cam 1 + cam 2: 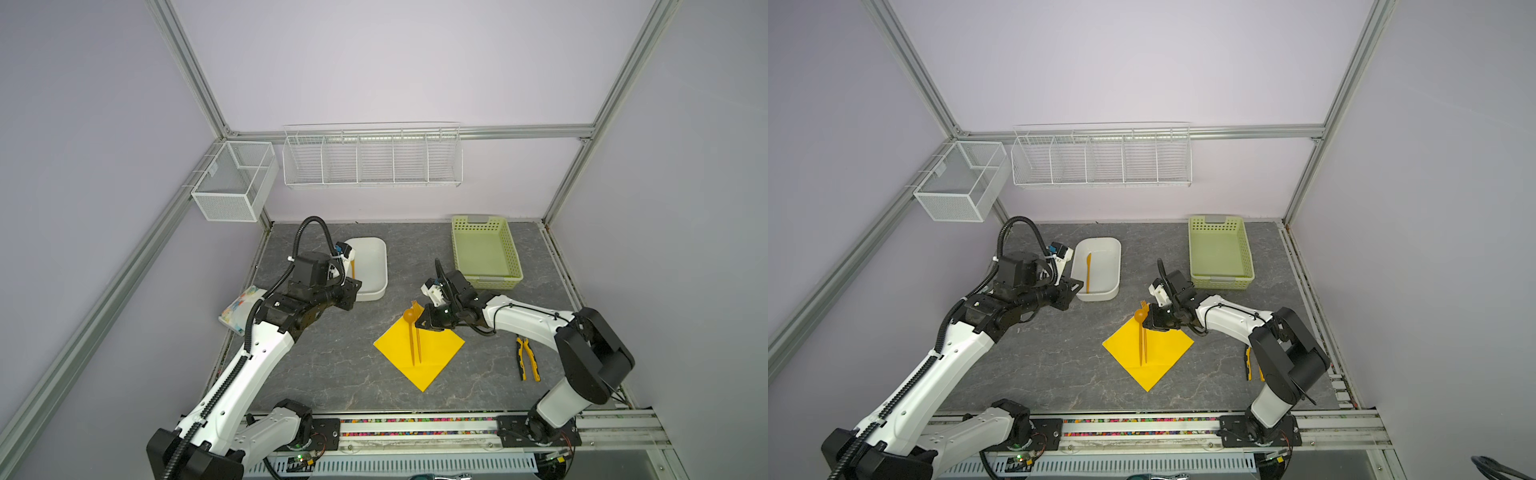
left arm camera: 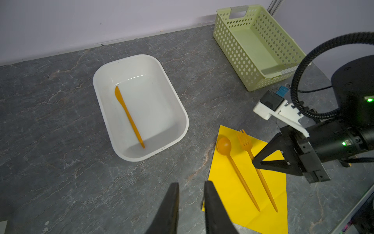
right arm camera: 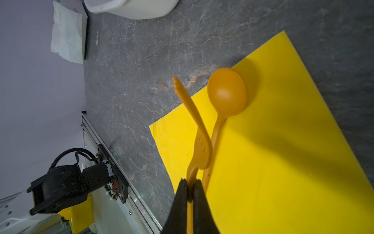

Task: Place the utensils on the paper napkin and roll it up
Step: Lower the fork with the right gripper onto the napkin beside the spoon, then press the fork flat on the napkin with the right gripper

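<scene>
Top views both show the paper napkin (image 1: 419, 365) lying cornerwise on the grey table (image 1: 332, 365), with the spoon (image 1: 409, 316) and fork (image 1: 419, 345) side by side on it. Left wrist view: the left gripper (image 2: 191, 183) stands slightly parted, nothing between its jaws, near the white tub (image 2: 155, 105) where an orange knife (image 2: 129, 116) lies. Right wrist view: the right gripper (image 3: 190, 182) is pinched tight on the fork's handle, just beside the spoon.

Pretty clearly a robotics lab cell, given away by the stone-look tabletop (image 1: 332, 374) being boxed in by aluminium framing (image 1: 189, 70) and lilac panels (image 1: 395, 62), robot arms (image 1: 266, 353) bolted to a rail (image 1: 415, 432) at 6 o'clock, and wire baskets (image 1: 372, 160) hung at 12.
</scene>
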`<state>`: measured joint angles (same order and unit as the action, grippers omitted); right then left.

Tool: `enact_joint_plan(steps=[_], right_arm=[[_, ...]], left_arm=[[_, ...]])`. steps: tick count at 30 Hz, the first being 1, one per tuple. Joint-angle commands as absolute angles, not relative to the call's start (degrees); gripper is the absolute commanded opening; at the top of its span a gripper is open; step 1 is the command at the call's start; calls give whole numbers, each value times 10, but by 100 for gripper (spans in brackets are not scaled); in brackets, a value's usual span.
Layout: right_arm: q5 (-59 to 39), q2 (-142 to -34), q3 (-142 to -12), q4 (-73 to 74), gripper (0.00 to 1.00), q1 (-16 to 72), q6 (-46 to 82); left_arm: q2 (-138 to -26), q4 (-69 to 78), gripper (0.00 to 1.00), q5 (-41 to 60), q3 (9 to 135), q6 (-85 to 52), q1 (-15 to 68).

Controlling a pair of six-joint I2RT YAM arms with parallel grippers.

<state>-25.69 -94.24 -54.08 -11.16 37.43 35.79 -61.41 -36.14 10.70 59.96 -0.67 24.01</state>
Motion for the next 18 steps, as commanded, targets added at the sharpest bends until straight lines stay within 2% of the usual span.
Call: enact_joint_plan(steps=[1,18], right_arm=[[-294,-961,-525,-60,7,359,372],[-342,-1028,-507,-11,7,321,371]], left_arm=[[-616,-374,24,103,594,10,238],[-630,-375,24,96,595,9,238]])
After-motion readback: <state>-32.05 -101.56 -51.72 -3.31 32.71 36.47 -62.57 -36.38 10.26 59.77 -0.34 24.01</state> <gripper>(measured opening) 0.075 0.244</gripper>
